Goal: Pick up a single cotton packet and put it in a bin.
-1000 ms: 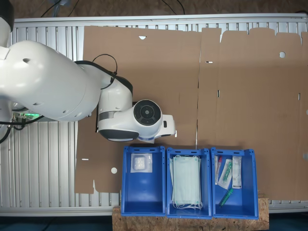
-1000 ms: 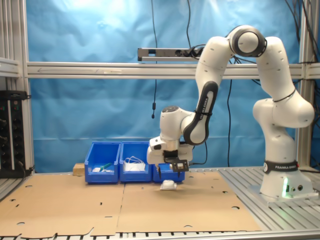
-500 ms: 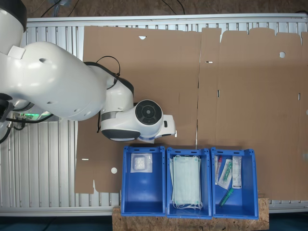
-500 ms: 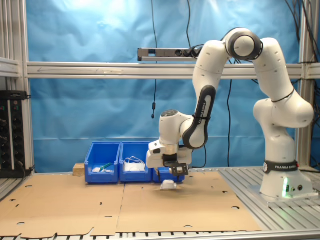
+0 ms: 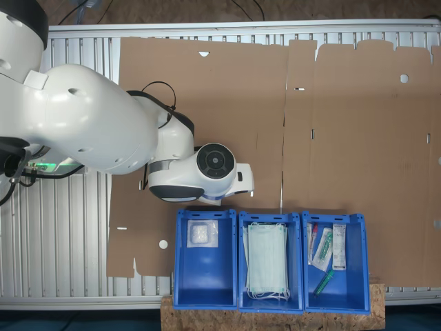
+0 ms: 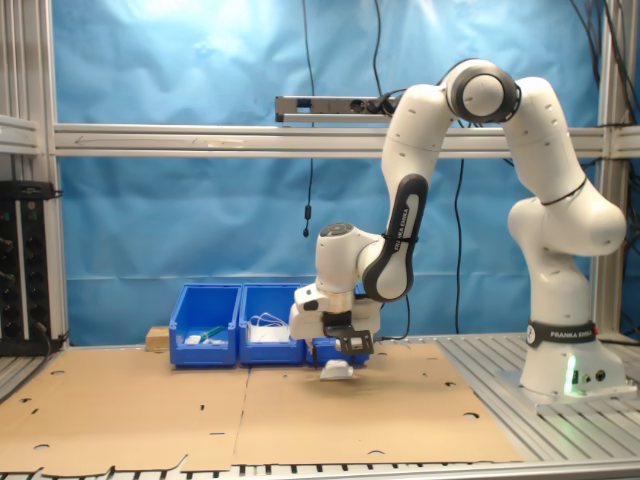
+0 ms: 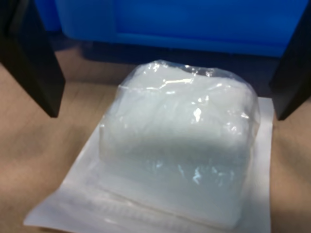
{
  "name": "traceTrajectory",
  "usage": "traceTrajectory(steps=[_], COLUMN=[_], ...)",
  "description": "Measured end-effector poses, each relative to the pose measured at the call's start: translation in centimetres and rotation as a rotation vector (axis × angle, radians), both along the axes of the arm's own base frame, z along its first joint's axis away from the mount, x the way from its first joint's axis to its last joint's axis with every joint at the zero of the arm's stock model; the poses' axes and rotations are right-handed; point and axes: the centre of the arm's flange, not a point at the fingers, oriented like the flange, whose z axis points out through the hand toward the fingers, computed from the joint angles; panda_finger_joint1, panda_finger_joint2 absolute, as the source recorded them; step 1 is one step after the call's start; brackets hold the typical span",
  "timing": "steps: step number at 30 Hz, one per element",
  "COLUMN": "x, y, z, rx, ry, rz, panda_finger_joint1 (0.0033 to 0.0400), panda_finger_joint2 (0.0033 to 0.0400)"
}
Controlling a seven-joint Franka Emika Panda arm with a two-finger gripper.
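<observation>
First exterior view, arm: the white arm (image 5: 103, 131) is seen from above, its wrist bent over brown cardboard (image 5: 331, 138) just short of three blue bins.
First exterior view, bin: the bin (image 5: 204, 258) at the first exterior view's left holds one small white packet (image 5: 202, 234); pale green masks (image 5: 268, 267) lie in the middle bin, long packets (image 5: 329, 249) in the third.
Second exterior view, gripper: the gripper (image 6: 339, 358) is lowered close over the cotton packet (image 6: 337, 371), which lies on the cardboard just in front of the bins.
Wrist view, cotton packet: the packet (image 7: 180, 141), a puffed clear bag of white cotton, rests flat on the cardboard.
Wrist view, fingers: two black fingers (image 7: 31, 58) are spread wide, one on each side of the packet, neither touching it; a blue bin wall (image 7: 170, 24) stands just beyond.
</observation>
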Motion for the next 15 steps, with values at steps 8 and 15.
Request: traceTrajectory(steps=[8,15], x=[0.02,0.05], y=[-0.02,0.08], z=[-0.04,-0.05], rx=[0.003,0.004], ry=[-0.002,-0.003], rz=[-0.001,0.001], panda_finger_joint1=[0.0400,0.0400], panda_finger_joint2=[0.0400,0.0400])
